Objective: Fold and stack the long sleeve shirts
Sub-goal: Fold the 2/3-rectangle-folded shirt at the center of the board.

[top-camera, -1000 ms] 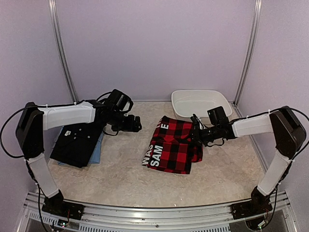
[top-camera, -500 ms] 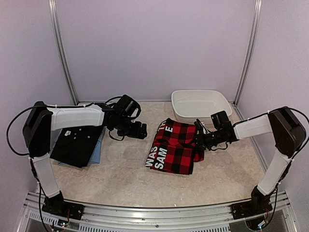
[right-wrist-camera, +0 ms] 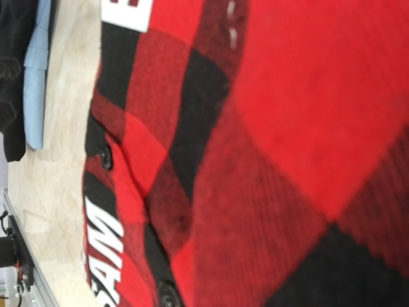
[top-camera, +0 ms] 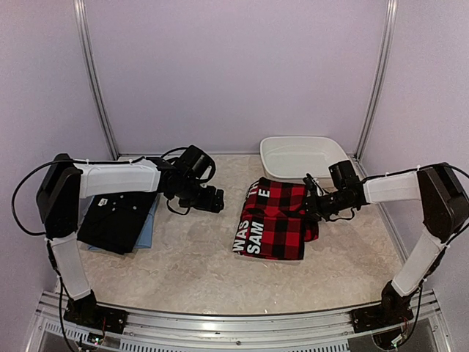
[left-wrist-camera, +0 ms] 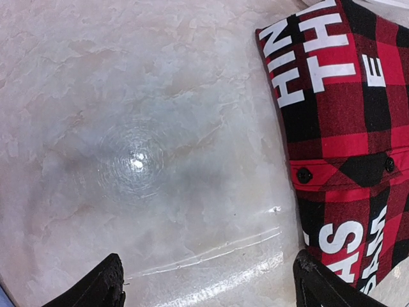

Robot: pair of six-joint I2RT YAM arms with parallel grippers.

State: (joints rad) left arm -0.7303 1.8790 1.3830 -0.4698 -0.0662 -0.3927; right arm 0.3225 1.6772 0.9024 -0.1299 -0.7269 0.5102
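Item: red-and-black checked flannel shirt (top-camera: 275, 224), mid tabletop (top-camera: 183, 271). R hand (top-camera: 311, 206) pinched shut on its right edge; L hand (top-camera: 212, 199) open, empty. You: drag low, cloth flat.

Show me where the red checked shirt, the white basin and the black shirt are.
red checked shirt (top-camera: 278, 227), top view, middle of the folded cloth.
white basin (top-camera: 300, 158), top view, bare floor inside it.
black shirt (top-camera: 113, 220), top view, middle of its front.
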